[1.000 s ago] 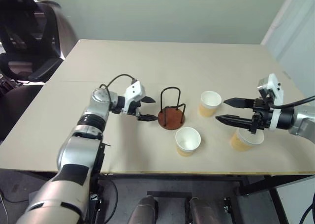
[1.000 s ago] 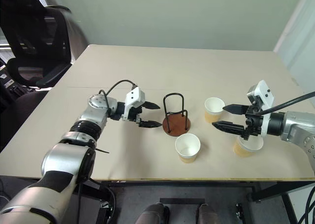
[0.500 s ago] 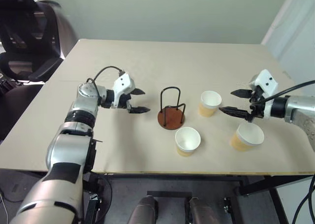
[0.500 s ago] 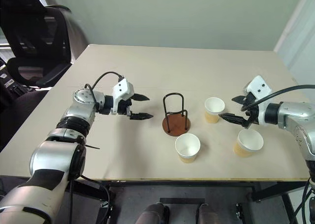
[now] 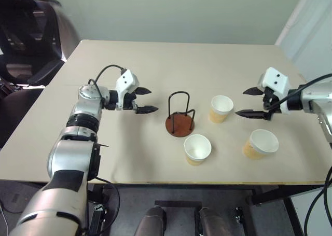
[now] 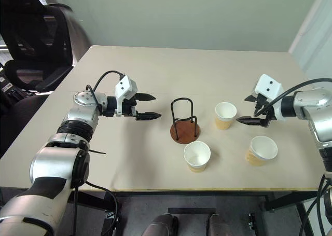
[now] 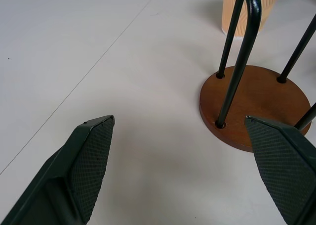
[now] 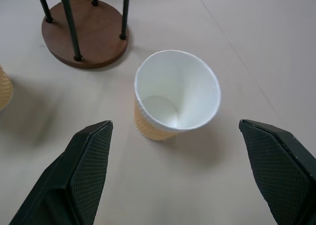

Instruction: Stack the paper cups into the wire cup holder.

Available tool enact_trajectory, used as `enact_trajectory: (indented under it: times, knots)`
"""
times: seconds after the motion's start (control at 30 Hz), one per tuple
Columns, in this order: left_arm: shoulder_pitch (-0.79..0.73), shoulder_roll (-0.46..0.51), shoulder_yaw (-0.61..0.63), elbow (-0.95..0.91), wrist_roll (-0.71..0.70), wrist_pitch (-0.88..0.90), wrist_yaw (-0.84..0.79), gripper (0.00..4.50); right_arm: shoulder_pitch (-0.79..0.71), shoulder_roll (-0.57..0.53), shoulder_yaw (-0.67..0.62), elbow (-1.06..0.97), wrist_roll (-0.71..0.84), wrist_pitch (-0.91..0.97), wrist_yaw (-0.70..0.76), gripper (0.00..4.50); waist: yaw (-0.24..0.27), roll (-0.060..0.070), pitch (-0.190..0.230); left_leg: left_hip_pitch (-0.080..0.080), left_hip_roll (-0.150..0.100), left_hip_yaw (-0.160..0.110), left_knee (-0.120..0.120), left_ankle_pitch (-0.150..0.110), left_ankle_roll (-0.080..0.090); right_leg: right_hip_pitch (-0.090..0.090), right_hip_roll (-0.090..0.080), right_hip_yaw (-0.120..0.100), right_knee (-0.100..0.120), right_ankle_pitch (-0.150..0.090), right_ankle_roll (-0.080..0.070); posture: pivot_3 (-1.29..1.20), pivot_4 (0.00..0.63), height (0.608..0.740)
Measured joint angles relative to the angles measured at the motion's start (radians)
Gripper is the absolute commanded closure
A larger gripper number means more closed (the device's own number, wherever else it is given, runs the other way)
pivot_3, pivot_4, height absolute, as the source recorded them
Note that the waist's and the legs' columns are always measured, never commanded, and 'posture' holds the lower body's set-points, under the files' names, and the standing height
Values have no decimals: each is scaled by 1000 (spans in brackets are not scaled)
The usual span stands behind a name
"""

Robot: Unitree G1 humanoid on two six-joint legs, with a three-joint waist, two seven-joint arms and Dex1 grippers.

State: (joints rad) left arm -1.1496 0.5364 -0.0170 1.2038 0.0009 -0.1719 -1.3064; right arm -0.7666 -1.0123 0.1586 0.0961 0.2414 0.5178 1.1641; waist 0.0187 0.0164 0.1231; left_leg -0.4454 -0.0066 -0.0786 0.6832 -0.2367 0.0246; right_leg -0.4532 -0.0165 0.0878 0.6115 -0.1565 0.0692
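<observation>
While both arms reach out over the beige tabletop (image 5: 155,65), neither holds anything. The left arm extends from the left side, its forearm roughly level, and the left pincer (image 5: 147,100) points toward the wire cup holder (image 5: 181,116), stopping short of it with a clear gap. Its two black fingers stand wide apart, one above the other in the head views. The right arm comes in from the right edge with the wrist bent inward, and the right pincer (image 5: 249,102) points toward the far paper cup (image 5: 221,109), just beside it without touching. Its fingers are likewise spread wide; in the right wrist view that cup (image 8: 173,96) sits upright between and beyond them. The wire cup holder stands upright near the middle of the tabletop, empty, on its round brown base. All three cups stand upright, mouths up: the near cup (image 5: 197,149) just in front of the holder, the right-hand cup (image 5: 260,143) below the right pincer, well apart from the holder.
</observation>
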Motion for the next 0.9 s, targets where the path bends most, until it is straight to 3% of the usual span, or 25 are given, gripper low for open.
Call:
enact_trajectory:
  times: [0.17, 0.27, 0.43, 0.67, 0.9]
  knots:
    - [-1, -6, 0, -5, -1, 5, 0, 22, 13, -106, -43, -56, 79, 126, 125, 328, 5, 0, 0, -2, 0, 0, 0, 0, 0, -1, 0, -1, 0, -1, -1, 0, 150, 740]
    - [-2, -7, 2, -6, -3, 7, 0, 22, 84, -185, -112, -172, 163, 211, 191, 328, 6, 0, 0, -2, 0, 0, 0, 0, -1, -1, 0, -1, 0, -3, -4, 0, 150, 740]
    - [-4, -10, 3, -7, -7, 7, -2, 22, 248, -226, -184, -337, 227, 280, 189, 328, 5, 0, 0, -2, 0, 1, 1, 0, -1, -1, 0, -1, 1, -6, -9, 0, 150, 740]
    - [-4, -16, 4, -6, -10, 7, -1, 22, 442, -265, -213, -439, 172, 207, 134, 328, 7, 0, 0, -1, 0, 0, 3, 1, 0, 1, 0, 0, 1, -4, -6, 0, 150, 740]
    - [-5, -24, 4, -6, -11, 8, -1, 22, 525, -300, -225, -424, 116, 117, 125, 328, 6, 0, 0, -1, 0, 0, 7, 2, 1, 2, 0, 1, 1, -1, -1, 0, 150, 740]
